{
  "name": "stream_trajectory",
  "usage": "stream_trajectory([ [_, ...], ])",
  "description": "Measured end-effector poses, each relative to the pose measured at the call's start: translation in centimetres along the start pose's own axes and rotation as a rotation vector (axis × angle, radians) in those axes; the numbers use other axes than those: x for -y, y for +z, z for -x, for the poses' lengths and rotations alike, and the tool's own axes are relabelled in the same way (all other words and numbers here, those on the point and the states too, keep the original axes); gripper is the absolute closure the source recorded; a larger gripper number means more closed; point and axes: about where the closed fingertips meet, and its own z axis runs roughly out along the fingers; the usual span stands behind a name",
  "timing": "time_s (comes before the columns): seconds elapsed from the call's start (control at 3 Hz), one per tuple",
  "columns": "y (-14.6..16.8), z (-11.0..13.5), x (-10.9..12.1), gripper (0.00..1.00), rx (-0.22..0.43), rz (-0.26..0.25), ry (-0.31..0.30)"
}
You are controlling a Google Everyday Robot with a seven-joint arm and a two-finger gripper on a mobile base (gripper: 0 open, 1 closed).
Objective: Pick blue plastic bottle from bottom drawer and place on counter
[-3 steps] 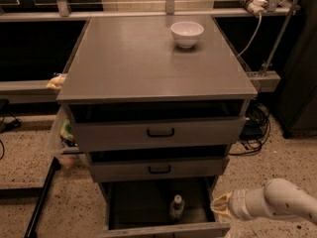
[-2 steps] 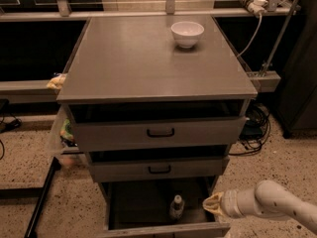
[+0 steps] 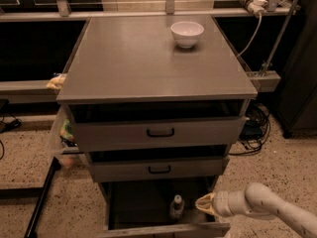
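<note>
The blue plastic bottle (image 3: 177,207) stands upright in the dark tray of the open bottom drawer (image 3: 163,229), near its middle right; it is small and clear with a cap. My gripper (image 3: 203,204) comes in from the lower right on a white arm, its pale tip just right of the bottle, a small gap between them, at about the bottle's height inside the drawer. The counter (image 3: 148,58) is the wide grey slab on top of the cabinet.
A white bowl (image 3: 186,33) sits at the counter's back right. Two shallower drawers with black handles (image 3: 160,132) stick out slightly above the bottom drawer. Cables (image 3: 255,128) lie on the floor right of the cabinet; plastic bags (image 3: 62,133) hang at its left.
My gripper has moved left, from beside the drawer's right edge into the drawer toward the bottle. The bottle has not moved.
</note>
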Motion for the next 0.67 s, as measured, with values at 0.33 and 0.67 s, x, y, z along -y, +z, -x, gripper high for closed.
stream_trajectory([
  [0.33, 1.4, -0.7, -0.3, 0.81, -0.004, 0.017, -0.021],
  [0.67, 2.9, -0.8, -0.5, 0.58, 0.002, 0.036, -0.050],
])
